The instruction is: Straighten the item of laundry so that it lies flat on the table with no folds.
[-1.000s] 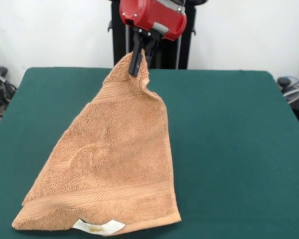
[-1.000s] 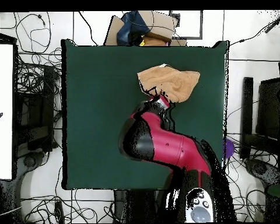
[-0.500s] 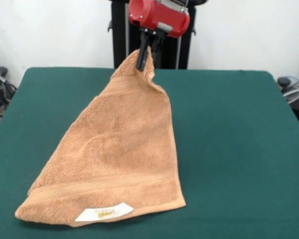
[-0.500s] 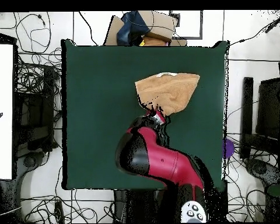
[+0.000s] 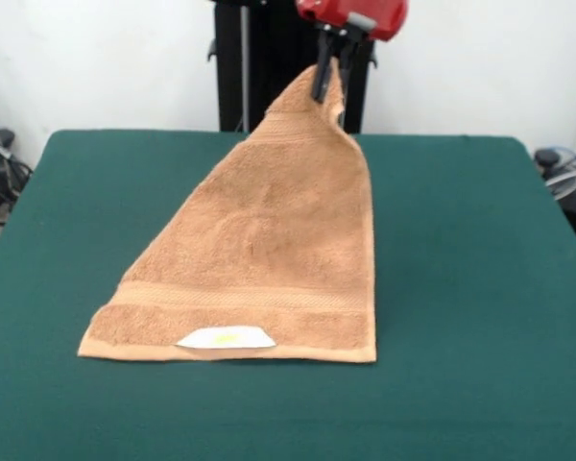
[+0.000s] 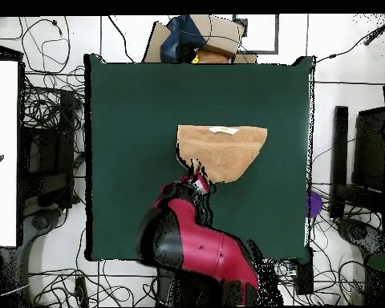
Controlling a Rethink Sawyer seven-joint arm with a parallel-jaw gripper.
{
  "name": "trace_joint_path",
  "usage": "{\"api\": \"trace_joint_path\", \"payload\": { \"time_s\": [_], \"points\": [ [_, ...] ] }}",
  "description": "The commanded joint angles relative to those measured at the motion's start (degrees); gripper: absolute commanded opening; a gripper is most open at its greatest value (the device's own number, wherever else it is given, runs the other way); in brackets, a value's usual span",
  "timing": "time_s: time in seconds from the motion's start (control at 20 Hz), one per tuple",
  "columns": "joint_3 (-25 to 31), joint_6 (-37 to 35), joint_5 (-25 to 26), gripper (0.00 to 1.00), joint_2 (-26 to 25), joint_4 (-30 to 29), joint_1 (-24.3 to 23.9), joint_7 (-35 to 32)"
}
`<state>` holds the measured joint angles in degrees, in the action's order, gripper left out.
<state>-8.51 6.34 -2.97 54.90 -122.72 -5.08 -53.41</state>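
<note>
towel (image 5: 269, 240) peak up, fingers (image 5: 324, 82) seemingly pinching

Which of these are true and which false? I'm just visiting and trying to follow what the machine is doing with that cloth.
1. The gripper pinches one corner of the towel and holds it up off the table. True.
2. The towel lies completely flat. False: only its near edge rests on the table; the rest slopes up to the gripper.
3. A small white label shows at the towel's near edge. True.
4. The towel is blue. False: it is light brown.
5. The table top is dark green. True.
6. A second towel lies beside the first. False: only one is on the table.
</note>
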Motion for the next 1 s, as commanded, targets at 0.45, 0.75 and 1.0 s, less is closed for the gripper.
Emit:
{"api": "trace_joint_path", "payload": {
  "time_s": [0.45,0.75,1.0],
  "points": [
    [0.4,16.05,-1.36,0.0,-6.81,-9.22,2.55,-25.85],
    [0.51,18.63,-1.85,0.0,-8.83,-9.1,3.13,-27.03],
    [2.16,20.57,-2.02,0.0,-9.71,-8.79,2.76,-29.81]
  ]
}}
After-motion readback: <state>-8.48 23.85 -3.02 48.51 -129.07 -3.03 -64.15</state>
